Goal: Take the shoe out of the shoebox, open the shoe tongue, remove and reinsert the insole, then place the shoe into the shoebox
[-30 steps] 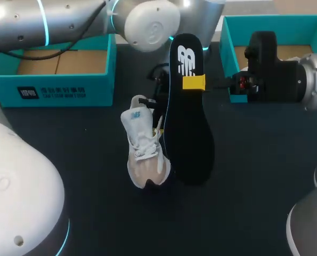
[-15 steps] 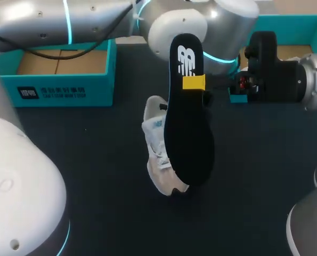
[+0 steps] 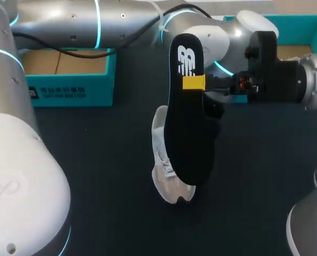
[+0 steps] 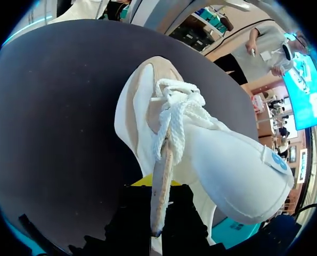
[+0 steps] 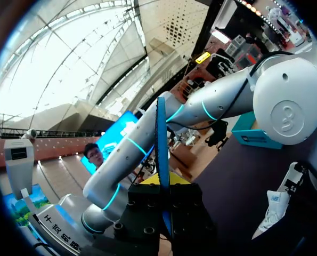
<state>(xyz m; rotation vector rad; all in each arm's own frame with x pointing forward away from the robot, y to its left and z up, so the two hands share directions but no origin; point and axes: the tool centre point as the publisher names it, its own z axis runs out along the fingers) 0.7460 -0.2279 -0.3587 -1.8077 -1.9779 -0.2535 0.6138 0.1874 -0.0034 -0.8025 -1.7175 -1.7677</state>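
Evidently reinserting, the right gripper (image 3: 201,84) is pinching the insole (image 3: 187,128) upright beside the shoe (image 3: 166,170), which the left gripper (image 4: 154,189) is clamping toe-down at the middle of the bench (image 3: 94,160); the next move is calling for lining the insole's tip with the shoe's opening.

The shoe (image 4: 211,154) is seen to be made of smooth white cloth with beige suede-like panels, and its laces (image 4: 174,104) of flat woven cloth. The insole (image 3: 187,133) is finished in matt black. The shoebox (image 3: 67,90) is of teal cardboard, left raw brown inside. The table (image 3: 94,160) is covered in a dark, matt, even surface
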